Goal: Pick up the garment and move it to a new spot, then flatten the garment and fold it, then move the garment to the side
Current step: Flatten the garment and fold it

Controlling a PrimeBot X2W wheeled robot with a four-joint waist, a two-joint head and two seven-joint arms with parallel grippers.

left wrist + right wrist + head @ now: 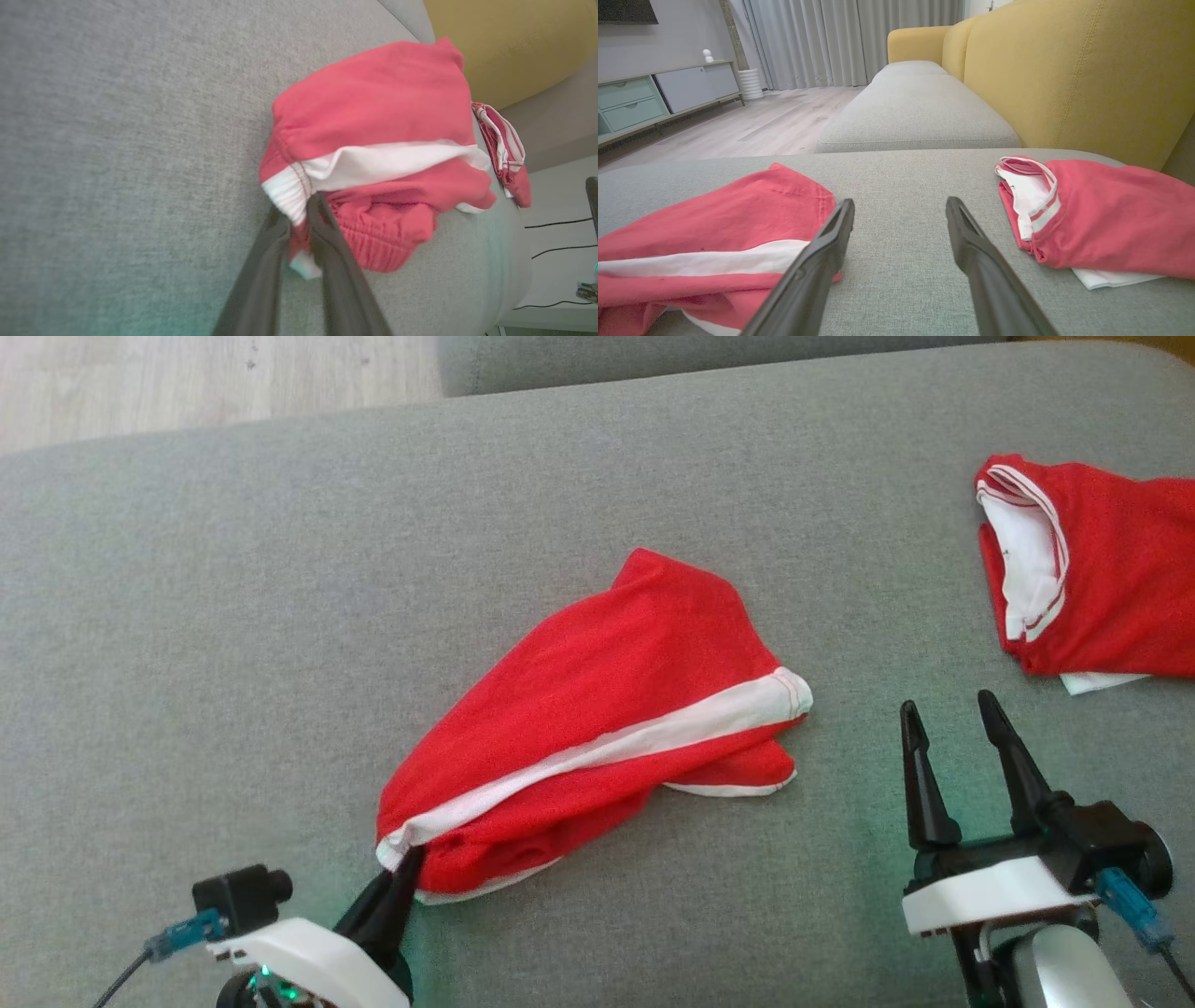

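The garment (597, 709), red shorts with a white side stripe and red waistband, lies crumpled in the middle of the grey cushion. My left gripper (408, 863) reaches in from the lower left and is shut on the garment's near corner. In the left wrist view the garment (373, 116) has a bit of its red and white hem pinched between the two dark fingers of my left gripper (299, 210). My right gripper (952, 719) stands open to the right of the garment with nothing between its fingers. The right wrist view shows it (899, 210) over bare cushion, the garment (714, 224) on its left.
A second red and white garment (1111, 579) lies folded at the cushion's far right, also seen in the right wrist view (1106, 214). The grey sofa cushion (280, 616) is bare to the left. A yellow backrest (1064, 70) rises behind it. Wooden floor (187, 383) lies beyond the far edge.
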